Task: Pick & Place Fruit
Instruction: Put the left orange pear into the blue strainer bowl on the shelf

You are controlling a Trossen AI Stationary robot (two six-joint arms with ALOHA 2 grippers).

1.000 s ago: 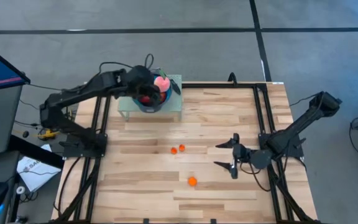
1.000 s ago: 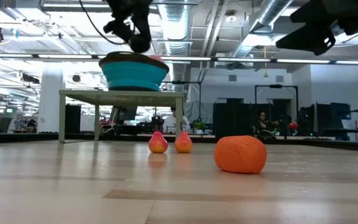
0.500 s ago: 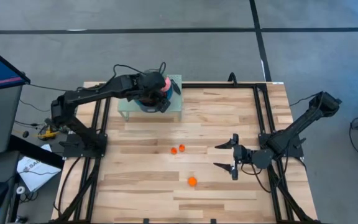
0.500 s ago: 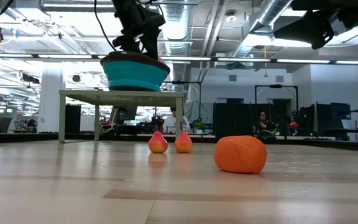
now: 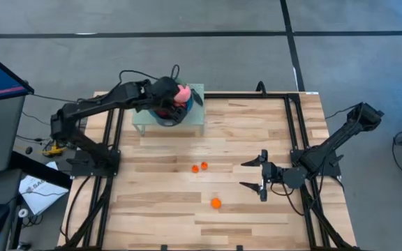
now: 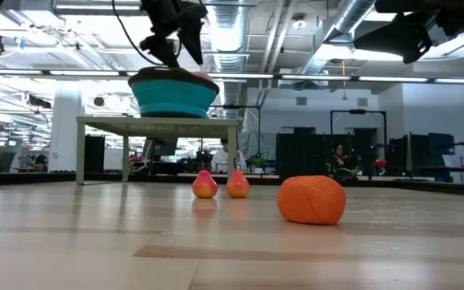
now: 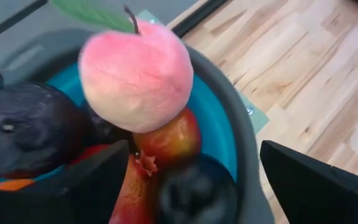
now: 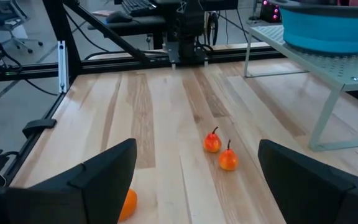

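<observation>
The left gripper (image 5: 167, 104) hangs over the blue bowl (image 5: 160, 118) on the small raised stand (image 5: 194, 120) at the desk's (image 5: 257, 132) twelve o'clock edge, fingers released and empty. Directly beneath them the pink peach (image 7: 135, 71) crowns the pile, resting on a red-yellow fruit (image 7: 169, 140) with dark plums (image 7: 27, 127) beside it.

Three fruits remain on the desk: two small pears (image 5: 199, 167) near centre, touching or nearly so, and one orange (image 5: 216, 203) toward six o'clock. The right gripper (image 5: 260, 176) waits with fingers spread, and the pears lie at its nine o'clock, the orange at about seven. The right arm is judged much the nearer to all three.

The left wrist view best shows the bowl's contents; the right wrist view shows the pears (image 8: 220, 150) upright, stems up, and the orange (image 8: 127, 204) partly hidden behind a finger.
</observation>
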